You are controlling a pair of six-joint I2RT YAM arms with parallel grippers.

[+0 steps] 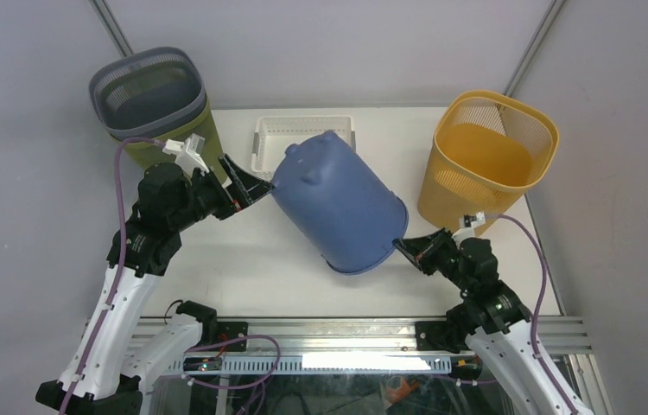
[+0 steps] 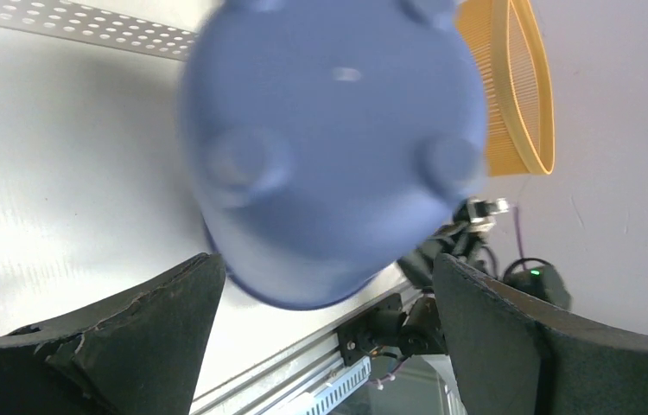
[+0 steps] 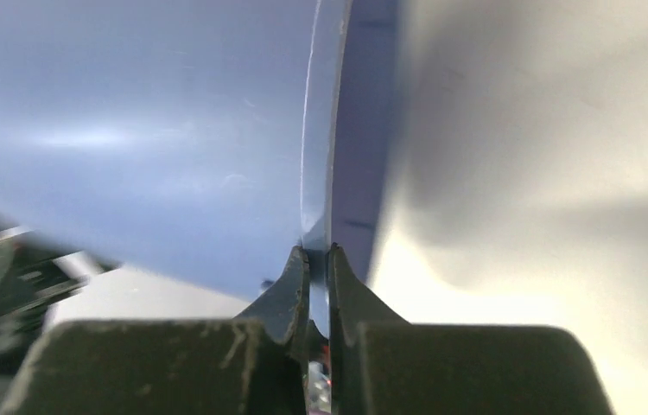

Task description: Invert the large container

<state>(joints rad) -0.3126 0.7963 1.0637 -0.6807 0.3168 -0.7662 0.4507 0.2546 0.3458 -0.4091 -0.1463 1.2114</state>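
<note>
Top external view first: why does the large blue plastic container (image 1: 338, 203) sit tilted on the white counter (image 1: 217, 277)? asks Ana.

Ben: The right pincer (image 1: 404, 248) is clamped on its rim at the lower right. The right wrist view shows both fingers pinched tight on that thin edge. Given the task, I take that hold to be the pivot for tipping it over.

Ana: And the left pincer (image 1: 258, 185)?

Ben: Spread wide and holding nothing, just beside the container's base (whether it touches, I cannot tell). My guess is it stands there to steady the base or push it round.

Ana: Where is the container, exactly?

Ben: Mid-counter, between the grey mesh bin (image 1: 156, 130) on the left and the yellow mesh basket (image 1: 450, 194) on the right, in front of a small white slotted tray (image 1: 303, 121). Its mouth faces down toward the near right and its base faces up toward the far left — roughly halfway over, by my reckoning.

Ana: How does it look?

Ben: Smooth, matte and opaque. It tapers, widest at the rim, and the base has round stubby feet — blurred in the left wrist view.
</note>
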